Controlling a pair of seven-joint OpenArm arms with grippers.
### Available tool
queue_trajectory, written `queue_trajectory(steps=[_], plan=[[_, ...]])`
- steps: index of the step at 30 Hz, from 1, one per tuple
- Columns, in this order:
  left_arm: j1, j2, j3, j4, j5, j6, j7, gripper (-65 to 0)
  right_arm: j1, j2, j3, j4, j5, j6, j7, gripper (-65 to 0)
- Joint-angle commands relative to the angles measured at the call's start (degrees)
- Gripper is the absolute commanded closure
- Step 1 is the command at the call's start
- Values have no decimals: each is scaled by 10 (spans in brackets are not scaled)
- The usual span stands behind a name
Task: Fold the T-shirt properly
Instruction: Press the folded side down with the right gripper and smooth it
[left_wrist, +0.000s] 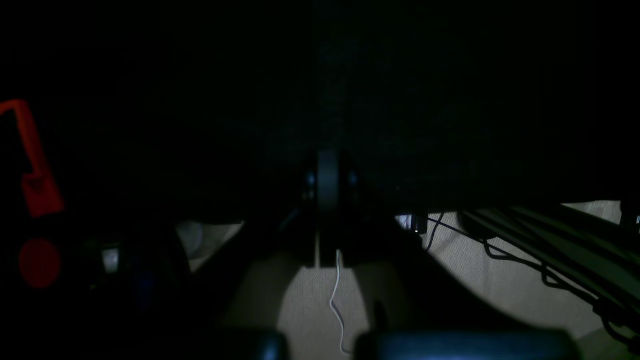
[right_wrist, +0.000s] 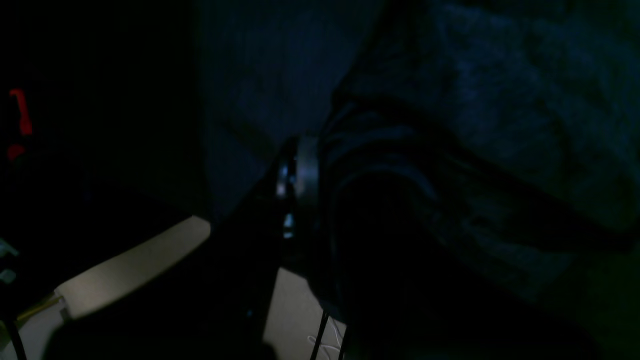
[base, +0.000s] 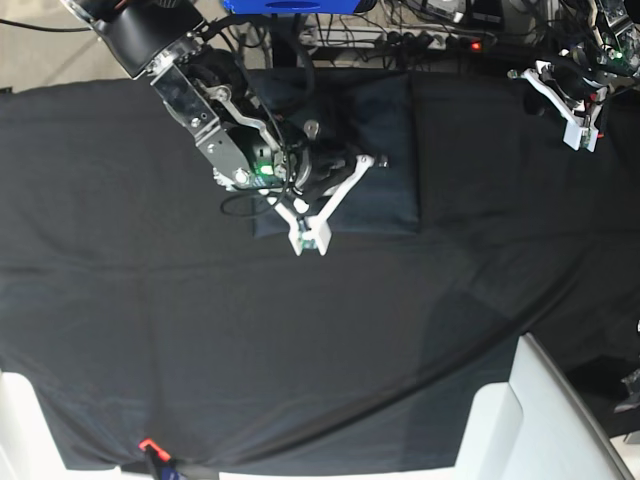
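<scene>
The T-shirt (base: 385, 150) lies folded into a dark blue-grey rectangle at the back middle of the black tablecloth (base: 300, 350). My right gripper (base: 310, 240) sits over the middle of the shirt, shut on the T-shirt. In the right wrist view the shirt's (right_wrist: 500, 100) stacked edges bunch up right against the gripper (right_wrist: 300, 170). My left gripper (base: 580, 135) hovers at the table's far right corner, well apart from the shirt. In the very dark left wrist view it (left_wrist: 327, 195) is shut and holds nothing.
A red clamp (base: 148, 445) grips the cloth at the front left edge. A white panel (base: 540, 410) stands off the front right corner. Cables and a power strip (base: 420, 40) run behind the table. Pale floor (left_wrist: 500, 280) with cables shows past the table's edge.
</scene>
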Motion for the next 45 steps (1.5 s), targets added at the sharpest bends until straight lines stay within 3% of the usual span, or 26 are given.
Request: queue_trajectory(steps=[1, 9, 15, 45], plan=[[2, -9, -3, 7, -4, -3, -7, 0, 11, -8, -1, 8, 6, 2, 6, -2], [2, -9, -3, 7, -4, -3, -7, 0, 11, -7, -1, 8, 5, 2, 47, -2], [1, -9, -3, 6, -4, -3, -7, 0, 8, -9, -21, 6, -25, 2, 49, -2], [-3, -9, -3, 6, -4, -3, -7, 0, 17, -9, -54, 8, -23, 7, 36, -2]])
